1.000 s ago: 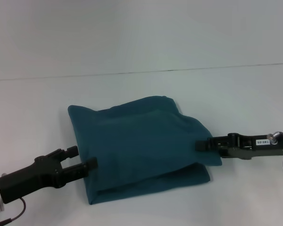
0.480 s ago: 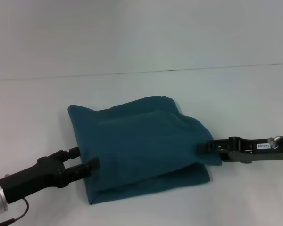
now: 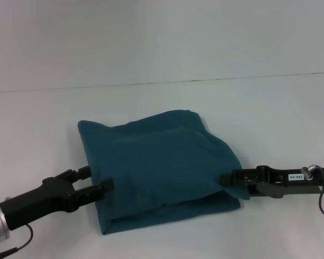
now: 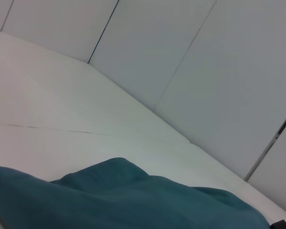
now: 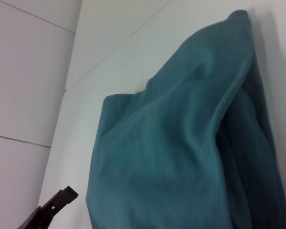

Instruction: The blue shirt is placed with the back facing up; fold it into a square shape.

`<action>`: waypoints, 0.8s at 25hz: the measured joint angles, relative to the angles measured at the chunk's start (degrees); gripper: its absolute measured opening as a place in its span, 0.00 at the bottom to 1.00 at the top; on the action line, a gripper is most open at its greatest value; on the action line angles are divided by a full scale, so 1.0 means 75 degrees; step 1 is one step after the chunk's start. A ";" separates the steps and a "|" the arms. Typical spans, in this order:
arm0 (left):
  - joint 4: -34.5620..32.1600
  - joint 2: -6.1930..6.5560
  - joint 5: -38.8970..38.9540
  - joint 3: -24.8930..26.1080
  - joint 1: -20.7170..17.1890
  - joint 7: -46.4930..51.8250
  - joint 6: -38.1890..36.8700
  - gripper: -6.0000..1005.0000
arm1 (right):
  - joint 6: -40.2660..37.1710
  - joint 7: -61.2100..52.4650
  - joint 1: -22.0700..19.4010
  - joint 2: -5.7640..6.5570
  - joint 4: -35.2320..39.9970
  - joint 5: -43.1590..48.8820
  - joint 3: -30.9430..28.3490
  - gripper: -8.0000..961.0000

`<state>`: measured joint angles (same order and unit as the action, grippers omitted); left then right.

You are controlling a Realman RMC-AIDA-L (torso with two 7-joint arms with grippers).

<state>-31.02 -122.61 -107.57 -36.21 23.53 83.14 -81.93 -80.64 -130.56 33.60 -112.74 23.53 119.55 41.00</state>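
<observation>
The blue shirt (image 3: 156, 167) lies folded in a rough rectangle on the white table (image 3: 259, 108), plain side up; it also fills the right wrist view (image 5: 181, 143) and shows low in the left wrist view (image 4: 133, 200). My left gripper (image 3: 97, 180) is open at the shirt's left edge. One finger (image 3: 85, 172) rests beside the cloth, the other one (image 3: 105, 186) over its edge. My right gripper (image 3: 225, 178) is at the shirt's right edge, near the front corner, shut on the top layer of cloth.
A seam (image 3: 162, 82) crosses the white table behind the shirt. Bare table surrounds the shirt on all sides. A pale panelled wall (image 4: 205, 71) rises beyond the table. The left gripper's finger (image 5: 57, 202) shows past the shirt in the right wrist view.
My right gripper has moved toward the table's front and slightly left, and the shirt's right edge has shifted with it. The left gripper has barely moved.
</observation>
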 joint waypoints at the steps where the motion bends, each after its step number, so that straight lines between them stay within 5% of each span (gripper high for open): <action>1: 0.0000 0.0000 0.0000 0.0000 0.0010 0.0000 0.0002 0.93 | 0.0000 -0.0007 -0.0018 0.0001 -0.0001 0.0000 0.0000 0.73; 20: 0.0012 0.0000 0.0000 0.0000 0.0014 0.0007 0.0039 0.93 | 0.0182 0.0036 -0.0076 -0.0131 -0.0066 -0.0035 -0.0028 0.70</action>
<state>-30.93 -122.61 -107.58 -36.21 23.64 83.19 -81.64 -79.28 -130.29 33.03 -113.72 23.03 119.29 40.80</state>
